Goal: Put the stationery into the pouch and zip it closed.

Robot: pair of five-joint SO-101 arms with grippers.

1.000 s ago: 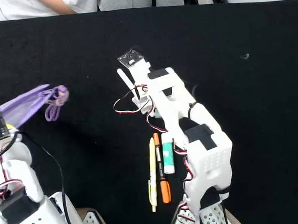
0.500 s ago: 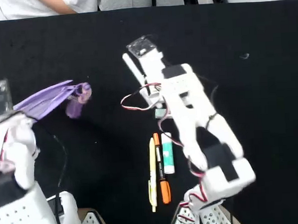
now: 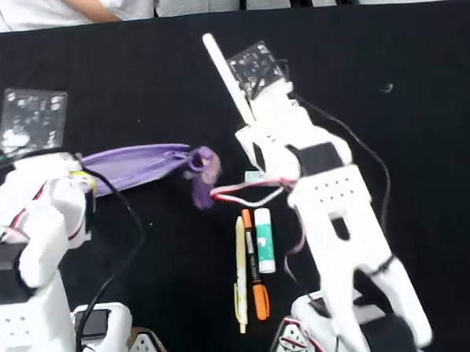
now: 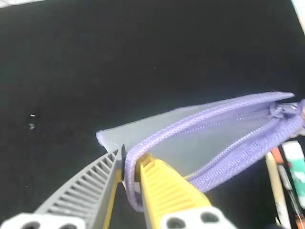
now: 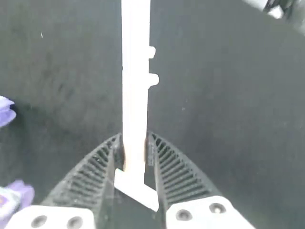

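From where I stand, the left gripper (image 4: 129, 160) is clamped on one end of the purple pouch (image 3: 140, 167), which stretches from the left-centre of the high view to mid-frame, zip-pull end nearest the other arm. The right gripper (image 5: 135, 143) is pinched tight on a white stick (image 3: 226, 74) – round with small knobs on one side, maybe a pen, can't say for sure – angled toward the upper centre of the frame, well apart from the pouch. A yellow pen (image 3: 240, 270), orange marker (image 3: 256, 277) and glue stick (image 3: 264, 239) lie side by side on the black table (image 3: 393, 175), lower centre, just below the pouch's free end. The step in hand, I'd say, is getting that stick in. The pouch mouth gapes open but the fabric is floppy, so line the stick up lengthwise w/ the zip, lead w/ its free tip, and go in shallow. The left arm should hold the pouch steady, opening facing the right arm – and let go only once most of the stick is inside, else it'll probably tip back out.
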